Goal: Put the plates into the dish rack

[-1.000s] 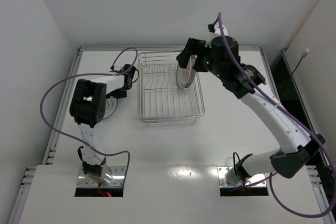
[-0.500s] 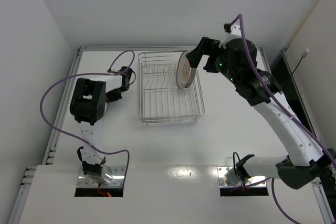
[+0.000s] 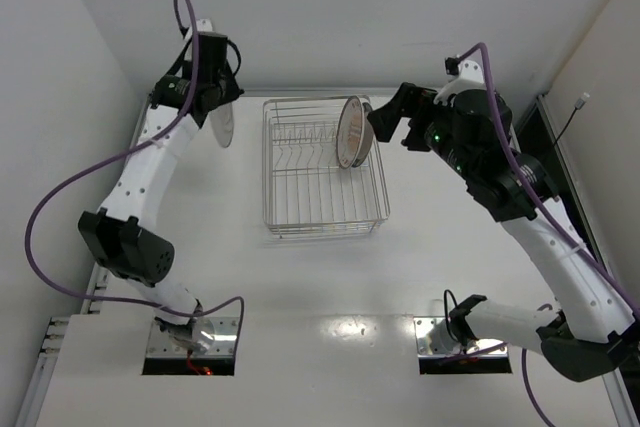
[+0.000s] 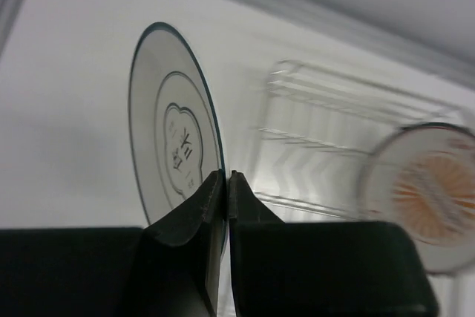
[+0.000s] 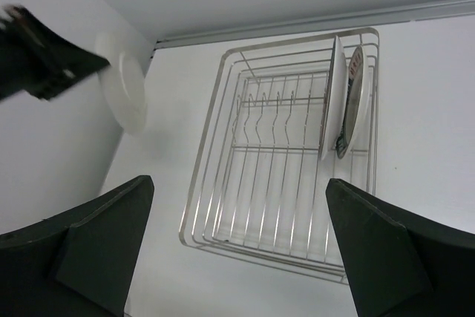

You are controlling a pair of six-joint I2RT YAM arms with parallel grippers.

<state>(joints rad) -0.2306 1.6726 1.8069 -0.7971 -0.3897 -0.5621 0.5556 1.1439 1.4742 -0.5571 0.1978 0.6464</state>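
The white plate with a dark teal rim (image 3: 224, 129) hangs on edge in the air, left of the dish rack (image 3: 300, 209). My left gripper (image 3: 214, 105) is shut on its rim. In the left wrist view both jaws (image 4: 225, 183) pinch the edge of this plate (image 4: 167, 146). The orange-brown patterned plate (image 3: 351, 133) stands upright at the rack's far right end. My right gripper (image 3: 384, 123) is open and empty, just right of it. The right wrist view shows the rack (image 5: 252, 206), upright plate edges (image 5: 349, 102) in it and the held plate (image 5: 126, 90).
The rack's tine rows left of the standing plate hold nothing. White walls close the table on the left, back and right. A raised metal rail (image 3: 300, 93) runs along the back edge. Purple cables loop from both arms.
My left arm has swung up from the table with the teal-rimmed plate in its grip. My right gripper has drawn back to the right.
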